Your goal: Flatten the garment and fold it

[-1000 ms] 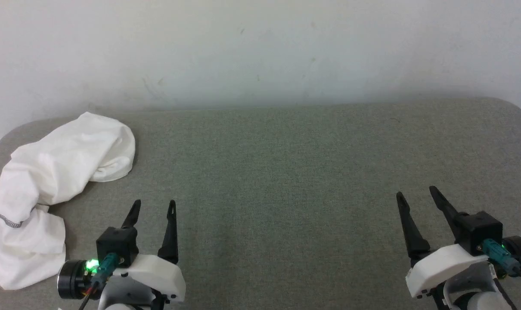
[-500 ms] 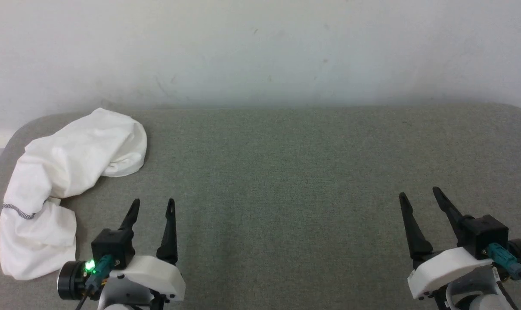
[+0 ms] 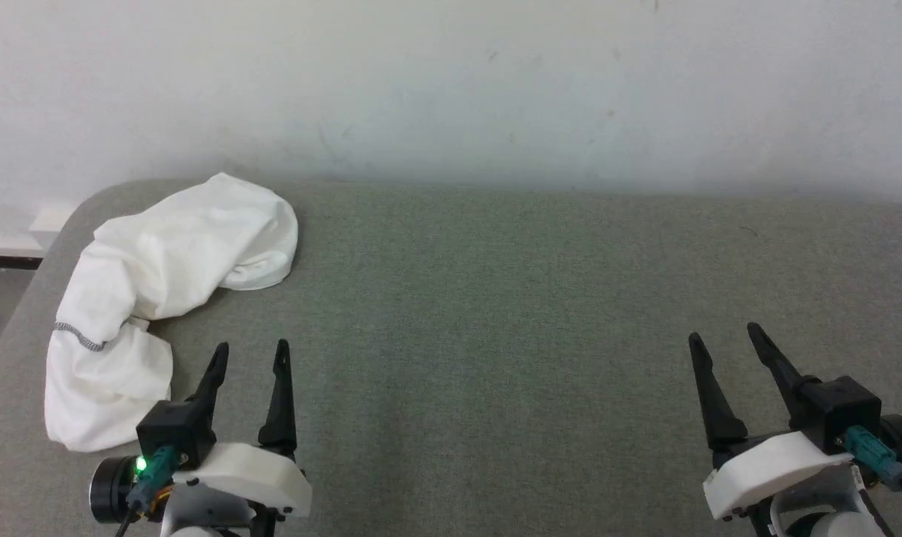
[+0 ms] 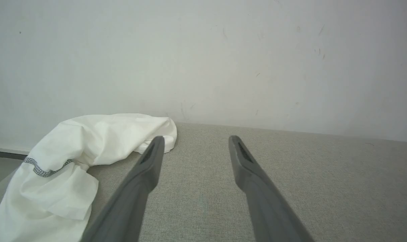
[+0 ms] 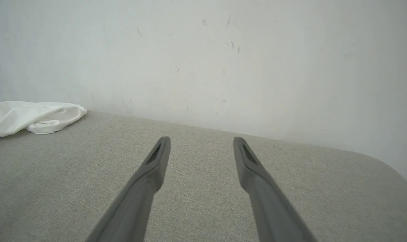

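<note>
The garment (image 3: 160, 291) is a white T-shirt lying crumpled in a long curved heap at the far left of the grey-green padded table (image 3: 496, 313); a grey zigzag seam crosses its lower part. The LUCKY patch is hidden. My left gripper (image 3: 250, 349) hovers open just right of the heap's near end, holding nothing. In the left wrist view the garment (image 4: 72, 158) lies left of the open left gripper (image 4: 195, 138). My right gripper (image 3: 721, 335) stands open and empty at the lower right, far from the shirt. The right wrist view has the garment (image 5: 32, 117) at its far left.
A pale wall (image 3: 451, 82) rises directly behind the table. The table's rounded left corner (image 3: 86, 205) lies close to the shirt, with floor and a white skirting (image 3: 11, 239) beyond it. Bare fabric surface stretches between the two grippers.
The head camera has swung left, so the shirt and table edge sit further right in the picture. The left gripper sits slightly further left in view; both grippers stay open.
</note>
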Controlling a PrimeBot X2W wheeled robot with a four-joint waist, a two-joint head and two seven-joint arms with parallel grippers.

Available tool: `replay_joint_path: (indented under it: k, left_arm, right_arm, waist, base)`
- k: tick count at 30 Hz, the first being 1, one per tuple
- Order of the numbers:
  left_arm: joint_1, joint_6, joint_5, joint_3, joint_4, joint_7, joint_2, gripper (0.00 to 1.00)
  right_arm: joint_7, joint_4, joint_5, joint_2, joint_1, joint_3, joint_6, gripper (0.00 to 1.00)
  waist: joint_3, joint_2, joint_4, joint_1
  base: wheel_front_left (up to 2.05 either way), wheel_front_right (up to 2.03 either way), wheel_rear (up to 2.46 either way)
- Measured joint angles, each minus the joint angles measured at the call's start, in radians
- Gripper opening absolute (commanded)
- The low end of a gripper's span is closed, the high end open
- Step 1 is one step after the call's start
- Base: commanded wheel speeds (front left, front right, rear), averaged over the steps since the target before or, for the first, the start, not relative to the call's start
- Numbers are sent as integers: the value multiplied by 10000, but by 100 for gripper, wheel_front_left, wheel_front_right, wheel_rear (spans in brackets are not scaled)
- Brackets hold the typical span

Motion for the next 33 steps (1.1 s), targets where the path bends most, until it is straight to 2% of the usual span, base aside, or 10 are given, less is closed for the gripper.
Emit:
replay_joint_path:
  k: [33]
  left_arm:
    - [-2, -84, -857, 658, 245, -677, -2, 100]
  right_arm:
    - [-441, -328, 31, 4, 88, 558, 0, 100]
  waist:
    - [184, 0, 2376, 0]
  base:
    - [0, 0, 0]
